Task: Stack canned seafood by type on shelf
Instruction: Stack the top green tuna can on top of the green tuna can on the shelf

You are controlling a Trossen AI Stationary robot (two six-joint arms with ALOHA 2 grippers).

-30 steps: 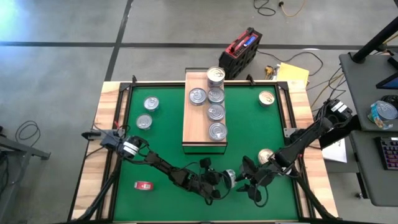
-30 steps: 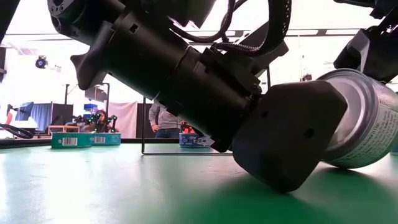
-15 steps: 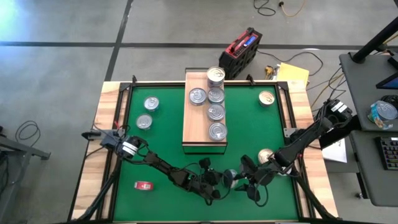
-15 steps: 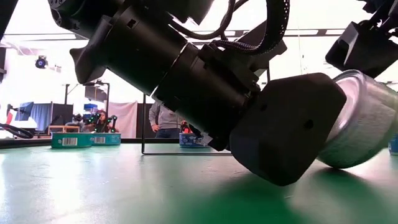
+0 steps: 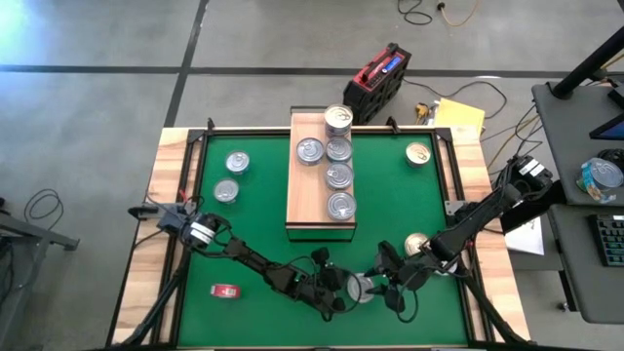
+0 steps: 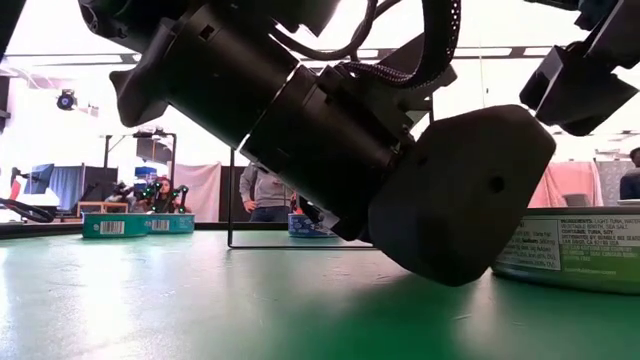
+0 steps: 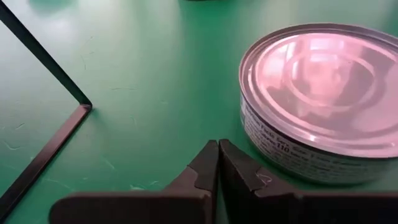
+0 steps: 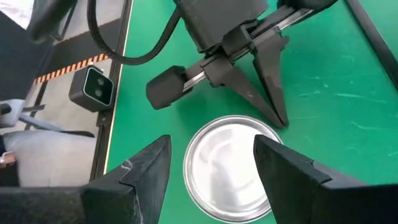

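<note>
At the lower centre of the high view a silver-lidded tin (image 5: 364,287) lies flat on the green surface (image 5: 253,224), below the shelf (image 5: 306,195). The right gripper (image 8: 211,162) hangs over it with its jaws apart on either side, holding nothing. The left gripper (image 7: 217,163), jaws pressed together, points its tips right beside the tin's wall. A close here would shut on air, though both crowd one can.

A robotics lab: concrete floor (image 5: 97,39), loose cables (image 5: 429,12), green mat (image 5: 253,224)
</note>
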